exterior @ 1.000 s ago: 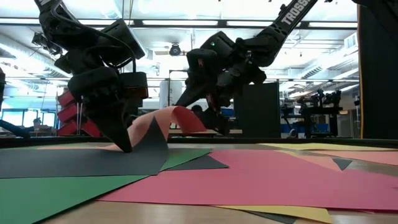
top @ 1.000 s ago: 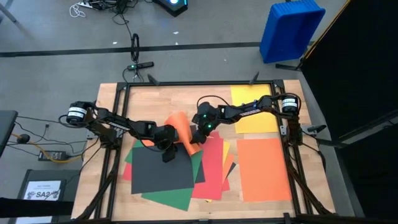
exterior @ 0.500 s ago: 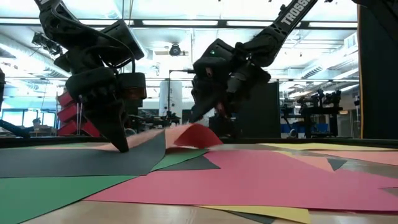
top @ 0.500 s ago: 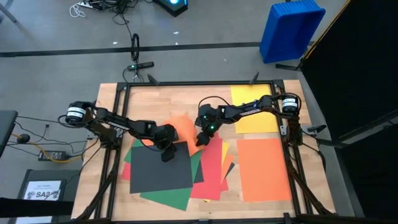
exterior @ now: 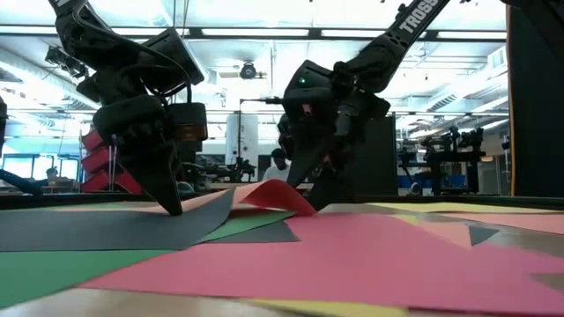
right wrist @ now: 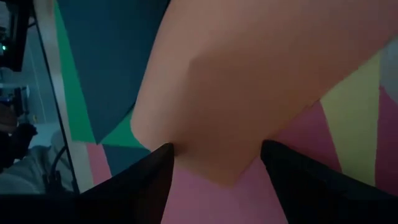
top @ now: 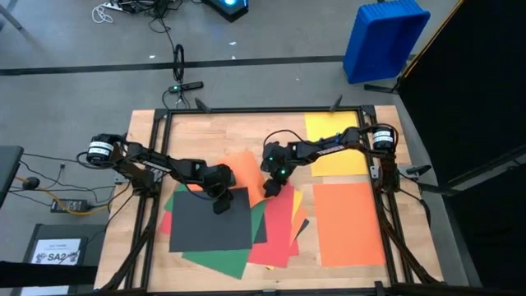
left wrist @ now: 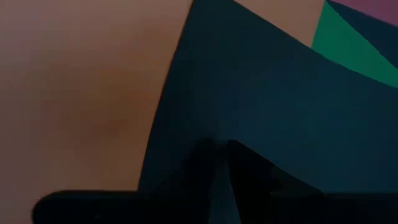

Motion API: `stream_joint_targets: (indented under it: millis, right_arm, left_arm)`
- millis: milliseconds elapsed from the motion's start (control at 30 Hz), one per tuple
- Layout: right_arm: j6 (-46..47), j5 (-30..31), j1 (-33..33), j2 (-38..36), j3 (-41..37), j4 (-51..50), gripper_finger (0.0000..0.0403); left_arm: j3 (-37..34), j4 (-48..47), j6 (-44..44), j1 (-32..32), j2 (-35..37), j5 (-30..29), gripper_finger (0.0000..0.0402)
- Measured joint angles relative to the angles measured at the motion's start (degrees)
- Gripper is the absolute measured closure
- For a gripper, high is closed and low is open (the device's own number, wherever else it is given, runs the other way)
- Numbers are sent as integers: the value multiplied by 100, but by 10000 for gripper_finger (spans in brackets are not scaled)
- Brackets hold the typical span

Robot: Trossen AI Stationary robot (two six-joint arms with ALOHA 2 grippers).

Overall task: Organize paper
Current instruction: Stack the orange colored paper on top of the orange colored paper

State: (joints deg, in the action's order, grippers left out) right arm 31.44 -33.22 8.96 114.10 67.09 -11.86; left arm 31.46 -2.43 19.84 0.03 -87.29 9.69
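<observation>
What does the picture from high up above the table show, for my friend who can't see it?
Two dark robot arms meet over a messy pile of coloured paper on a wooden table. The left gripper presses down on a black sheet, and the open right gripper touches a curled orange sheet.

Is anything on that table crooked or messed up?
Yes. The orange sheet in the middle is bent up off the heap of skewed, overlapping sheets, between the left claw and right claw. The two sheets at the right lie flat.
</observation>
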Motion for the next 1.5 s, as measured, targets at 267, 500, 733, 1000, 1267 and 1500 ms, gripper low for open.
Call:
stream_joint_targets:
  millis: [267, 500, 733, 1000, 1267, 1500]
  right_arm:
    - [-1213, 1139, -383, -29, 17, 43, 177]
    - [-1884, 2012, -692, -33, 17, 112, 177]
    - [-2167, 2544, -906, -61, 14, 89, 181]
    - [-2661, 4038, -1293, -308, -2, 268, 180]
    - [-3385, 5793, -1681, -310, -2, 460, 183]
    - [-3650, 6542, -1837, -313, -2, 489, 188]
  left_arm:
    - [-4, 18, 0, -2, 0, 1, 365]
    - [-7, 26, 9, -2, -2, 2, 365]
    - [-7, 28, 35, -2, -2, 2, 365]
    - [-11, 48, 42, -4, -2, 2, 365]
    - [-15, 135, 136, -4, -11, 2, 365]
    - [-15, 137, 146, -4, -11, 2, 365]
